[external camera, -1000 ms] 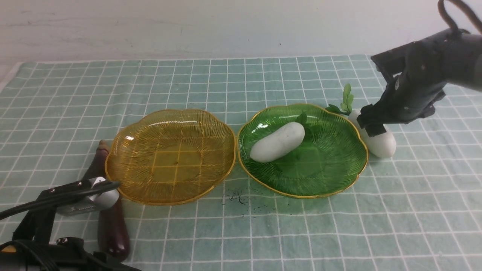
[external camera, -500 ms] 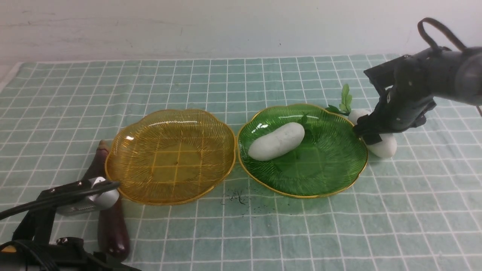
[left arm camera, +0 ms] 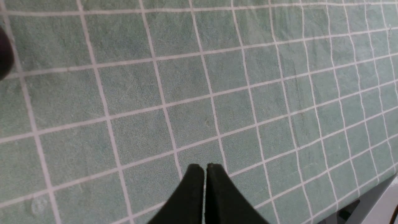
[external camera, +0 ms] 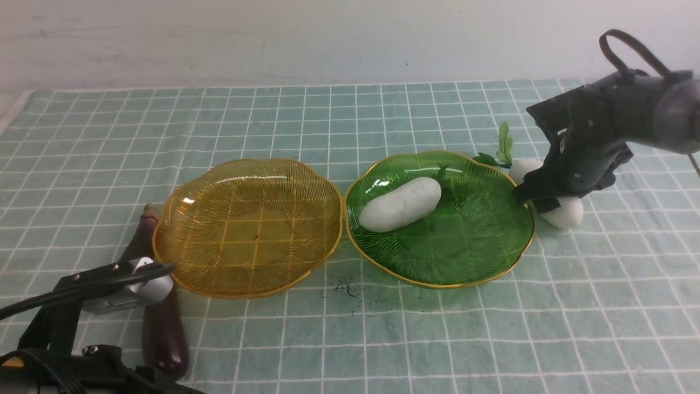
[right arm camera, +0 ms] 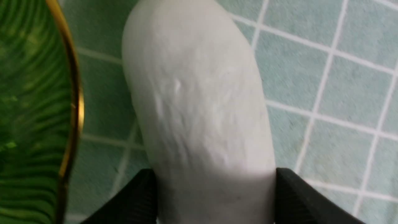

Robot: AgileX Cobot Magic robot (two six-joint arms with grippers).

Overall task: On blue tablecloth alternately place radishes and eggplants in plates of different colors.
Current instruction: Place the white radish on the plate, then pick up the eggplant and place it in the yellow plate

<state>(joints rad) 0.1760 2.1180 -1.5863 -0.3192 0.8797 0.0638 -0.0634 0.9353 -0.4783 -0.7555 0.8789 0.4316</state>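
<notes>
- Your right gripper [external camera: 537, 198] is partly closed across the second radish [right arm camera: 199, 93], with one pad against each flank. From the wrist view you cannot judge how firmly it bites.
- That radish lies on the blue tablecloth [external camera: 601, 301], directly under the gripper. Its leaves [external camera: 504, 143] point away beyond the fingertips.
- The body is smooth and rounded, so a light squeeze may let it slide out of the jaws or swing as you lift.
- The green plate [external camera: 526, 241] has its gold rim just beside the inner finger. If you carry across low, that finger or the radish could catch the rim and shove or tip the plate.
- The green plate nearly touches the amber plate [external camera: 180, 219], so a push would likely pass on to it.
- The first radish [external camera: 401, 204] lies in the half of the green plate farther from your gripper. If you release on top of it, either one may roll out.
- I judge the free half of that plate, nearest the gripper, to be the safer place to set down.
- You have open cloth on the gripper's outer side and towards the robot.
- Ahead of the gripper the cloth ends at a wall, so lift straight up rather than reaching forward.
- Your left gripper [left arm camera: 204, 165] is closed on nothing, low over bare cloth. An eggplant [external camera: 164, 339] lies close beside it, and a careless swing there could knock it.
</notes>
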